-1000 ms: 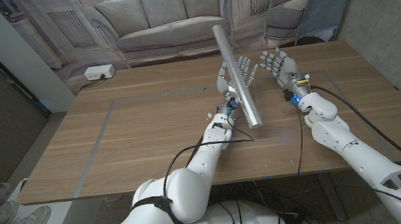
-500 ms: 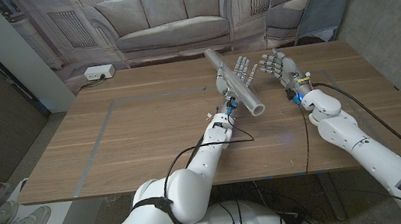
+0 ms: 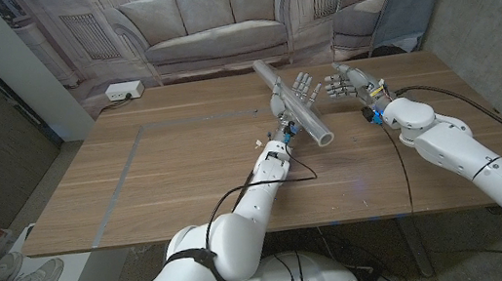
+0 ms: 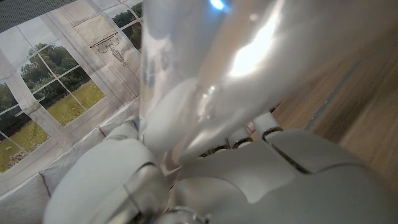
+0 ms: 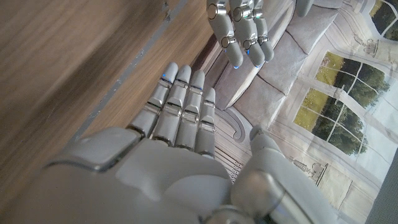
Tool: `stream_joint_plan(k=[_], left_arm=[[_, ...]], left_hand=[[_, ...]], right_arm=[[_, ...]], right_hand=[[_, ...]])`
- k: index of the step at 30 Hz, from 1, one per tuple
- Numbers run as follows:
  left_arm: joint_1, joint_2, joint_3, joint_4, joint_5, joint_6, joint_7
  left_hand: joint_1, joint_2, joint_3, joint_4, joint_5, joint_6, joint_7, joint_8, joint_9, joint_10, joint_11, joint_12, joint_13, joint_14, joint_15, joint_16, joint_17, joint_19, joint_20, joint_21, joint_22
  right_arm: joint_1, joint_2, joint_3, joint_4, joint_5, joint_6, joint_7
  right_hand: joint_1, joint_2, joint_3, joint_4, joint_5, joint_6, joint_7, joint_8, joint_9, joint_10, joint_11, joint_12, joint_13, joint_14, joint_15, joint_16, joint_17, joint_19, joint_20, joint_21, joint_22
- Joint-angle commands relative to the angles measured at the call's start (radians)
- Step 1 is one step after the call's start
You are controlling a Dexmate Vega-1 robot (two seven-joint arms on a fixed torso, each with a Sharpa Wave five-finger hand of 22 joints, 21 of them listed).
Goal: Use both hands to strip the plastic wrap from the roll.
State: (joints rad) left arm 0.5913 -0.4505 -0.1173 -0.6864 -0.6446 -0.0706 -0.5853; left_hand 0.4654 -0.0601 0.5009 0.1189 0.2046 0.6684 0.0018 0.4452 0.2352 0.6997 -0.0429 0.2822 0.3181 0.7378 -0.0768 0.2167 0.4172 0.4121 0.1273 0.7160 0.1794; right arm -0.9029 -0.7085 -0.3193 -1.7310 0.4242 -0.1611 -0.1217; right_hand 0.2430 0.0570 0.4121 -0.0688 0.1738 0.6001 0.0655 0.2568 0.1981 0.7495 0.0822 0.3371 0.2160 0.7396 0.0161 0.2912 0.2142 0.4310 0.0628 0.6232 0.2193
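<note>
Over the far middle of the wooden table (image 3: 140, 191), in the head view, we see the left hand (image 3: 293, 103) holding the roll (image 3: 295, 105) of plastic wrap off the surface, tilted so one end points toward the sofa backdrop and the open end toward us. The right hand (image 3: 346, 83) hangs just beside it, fingers close together, holding nothing and apart from the roll.

In the left wrist view the glossy roll (image 4: 211, 74) lies across the left hand (image 4: 205, 180), close to the lens; how the fingers wrap it we cannot tell.

In the right wrist view the right hand (image 5: 180, 124) reaches out with fingers straight, toward the left hand's fingertips (image 5: 239, 28).

We judge the stripping has not begun: next, the right hand must close in and pinch a loose edge of wrap.
</note>
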Motion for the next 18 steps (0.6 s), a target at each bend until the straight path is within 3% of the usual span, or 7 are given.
stream_joint_plan(k=[1, 3, 4, 8, 14, 16, 18], left_arm=[[0.0, -0.002, -0.012, -0.017, 0.065, -0.044, 0.012], [-0.017, -0.002, -0.023, 0.014, 0.055, -0.049, -0.007], [-0.009, -0.002, -0.02, -0.005, 0.063, -0.037, 0.004], [-0.029, -0.001, -0.028, 0.033, 0.063, -0.06, -0.01], [-0.026, -0.002, -0.025, 0.023, 0.077, -0.053, 0.006], [-0.054, 0.0, -0.043, 0.071, 0.088, -0.07, -0.021], [-0.044, -0.002, -0.032, 0.055, 0.078, -0.072, -0.006]], left_hand=[[-0.02, -0.014, -0.009, 0.007, -0.002, 0.011, 0.002, 0.012, 0.005, 0.01, 0.006, 0.007, 0.005, 0.015, -0.015, 0.004, -0.001, 0.0, 0.007, -0.005, 0.002], [-0.022, -0.014, -0.01, 0.009, -0.002, 0.013, 0.004, 0.013, 0.006, 0.014, 0.005, 0.009, 0.004, 0.014, -0.013, 0.003, -0.001, 0.0, 0.007, -0.006, 0.002], [-0.024, -0.013, -0.011, 0.009, -0.002, 0.017, 0.007, 0.015, 0.006, 0.018, 0.006, 0.01, 0.004, 0.017, -0.014, 0.004, -0.002, 0.0, 0.007, -0.007, 0.002], [-0.028, -0.01, -0.012, 0.011, -0.002, 0.021, 0.008, 0.016, 0.006, 0.025, 0.007, 0.014, 0.005, 0.018, -0.014, 0.004, -0.002, 0.004, 0.006, -0.008, 0.003], [-0.032, -0.001, -0.011, 0.014, -0.001, 0.03, 0.005, 0.021, 0.006, 0.036, 0.007, 0.02, 0.006, 0.026, -0.015, 0.006, -0.004, 0.009, 0.001, -0.01, 0.003], [-0.032, 0.001, -0.011, 0.014, -0.001, 0.031, 0.007, 0.022, 0.006, 0.036, 0.006, 0.02, 0.006, 0.027, -0.016, 0.006, -0.005, 0.01, 0.0, -0.01, 0.003], [-0.033, 0.002, -0.011, 0.015, -0.001, 0.032, 0.007, 0.022, 0.006, 0.037, 0.004, 0.021, 0.006, 0.029, -0.016, 0.007, -0.006, 0.011, -0.001, -0.011, 0.003]], right_arm=[[-0.004, -0.076, -0.026, -0.15, -0.067, -0.196, -0.097], [0.006, -0.09, -0.035, -0.173, -0.076, -0.235, -0.095], [0.012, -0.096, -0.039, -0.186, -0.079, -0.261, -0.096], [0.036, -0.128, -0.057, -0.236, -0.085, -0.346, -0.076], [0.09, -0.185, -0.095, -0.302, -0.089, -0.471, -0.007], [0.099, -0.195, -0.102, -0.316, -0.089, -0.491, 0.004], [0.103, -0.201, -0.101, -0.321, -0.079, -0.5, 0.019]], right_hand=[[-0.004, -0.012, -0.015, -0.004, -0.001, 0.049, 0.0, 0.024, 0.01, 0.066, 0.0, 0.028, 0.013, 0.06, -0.006, 0.035, 0.019, 0.03, -0.001, 0.025, 0.013], [0.0, -0.013, -0.021, -0.012, 0.0, 0.089, 0.004, 0.041, 0.016, 0.105, -0.001, 0.044, 0.022, 0.11, -0.022, 0.065, 0.034, 0.049, -0.003, 0.045, 0.023], [0.003, -0.012, -0.023, -0.015, 0.0, 0.102, 0.002, 0.047, 0.018, 0.118, 0.001, 0.049, 0.025, 0.12, -0.022, 0.074, 0.04, 0.053, -0.004, 0.051, 0.027], [0.032, -0.012, -0.035, -0.043, 0.001, 0.166, 0.002, 0.078, 0.031, 0.203, -0.011, 0.086, 0.05, 0.206, -0.074, 0.152, 0.088, 0.091, -0.018, 0.101, 0.058], [0.066, -0.01, -0.038, -0.066, 0.003, 0.196, 0.0, 0.096, 0.041, 0.247, -0.022, 0.108, 0.069, 0.242, -0.093, 0.204, 0.126, 0.108, -0.026, 0.134, 0.082], [0.09, -0.007, -0.038, -0.077, 0.003, 0.205, -0.001, 0.103, 0.047, 0.266, -0.028, 0.119, 0.082, 0.257, -0.111, 0.237, 0.152, 0.114, -0.03, 0.153, 0.099], [0.104, -0.008, -0.045, -0.082, 0.001, 0.222, -0.006, 0.114, 0.055, 0.285, -0.031, 0.132, 0.097, 0.259, -0.12, 0.268, 0.183, 0.124, -0.038, 0.177, 0.119]])
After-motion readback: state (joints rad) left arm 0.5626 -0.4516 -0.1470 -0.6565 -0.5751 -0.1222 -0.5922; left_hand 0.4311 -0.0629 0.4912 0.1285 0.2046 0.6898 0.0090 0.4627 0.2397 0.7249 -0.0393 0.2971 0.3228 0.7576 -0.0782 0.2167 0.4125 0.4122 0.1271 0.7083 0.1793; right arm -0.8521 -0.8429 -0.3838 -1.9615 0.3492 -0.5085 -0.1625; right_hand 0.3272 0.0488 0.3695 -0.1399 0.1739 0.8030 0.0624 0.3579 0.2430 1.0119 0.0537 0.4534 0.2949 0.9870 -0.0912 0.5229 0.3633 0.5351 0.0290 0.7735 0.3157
